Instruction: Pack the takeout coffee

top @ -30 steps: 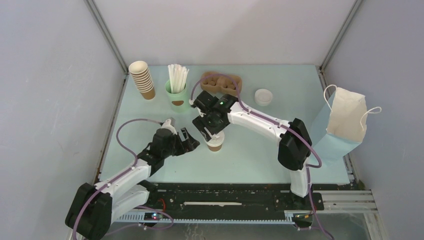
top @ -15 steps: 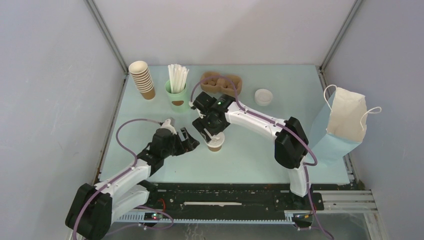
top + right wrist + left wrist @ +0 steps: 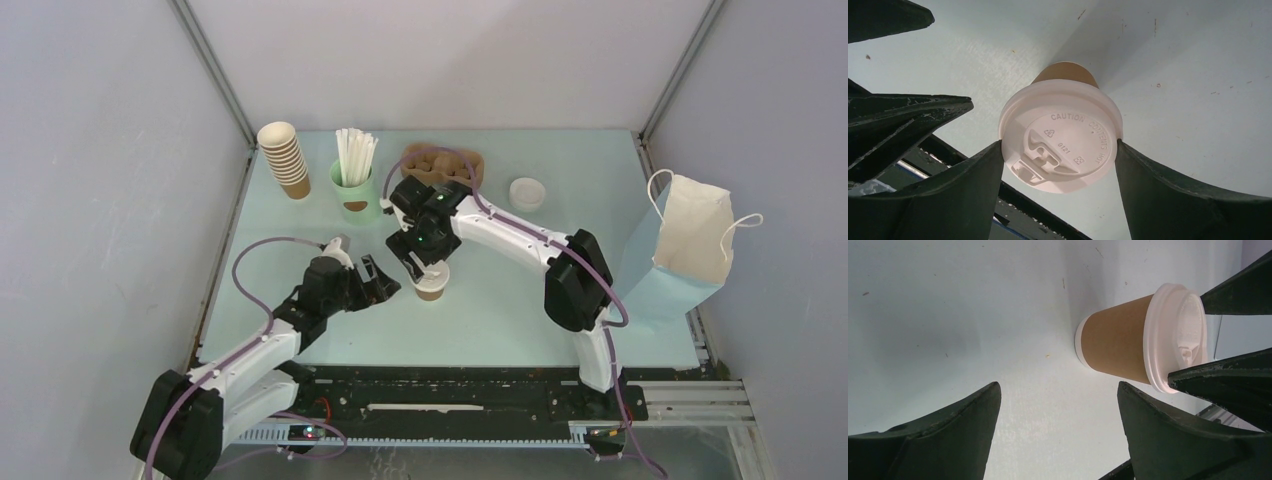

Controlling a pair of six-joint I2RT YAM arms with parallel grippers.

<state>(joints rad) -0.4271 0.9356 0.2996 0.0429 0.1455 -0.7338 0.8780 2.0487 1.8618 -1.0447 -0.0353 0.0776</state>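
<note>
The takeout coffee [image 3: 431, 287], a small brown paper cup with a white lid, stands upright on the pale green table [image 3: 500, 310]. My right gripper [image 3: 424, 262] hangs straight over it, open. In the right wrist view its fingertips [image 3: 990, 155] flank the lid [image 3: 1068, 125] and sit right at its rim on both sides. My left gripper [image 3: 386, 283] lies low just left of the cup, open and empty. In the left wrist view the cup [image 3: 1115, 342] stands beyond the left gripper [image 3: 1058, 390], off its right fingertip.
At the back stand a tall stack of lidless brown cups [image 3: 283, 158], a mint-green cup of white straws [image 3: 353, 190], a brown pulp carrier [image 3: 445, 163] and a loose white lid [image 3: 526, 192]. A paper bag with handles [image 3: 690, 240] stands at the right edge.
The right gripper has shifted slightly over the cup and its jaws have widened a little. The left arm and the cup have not moved.
</note>
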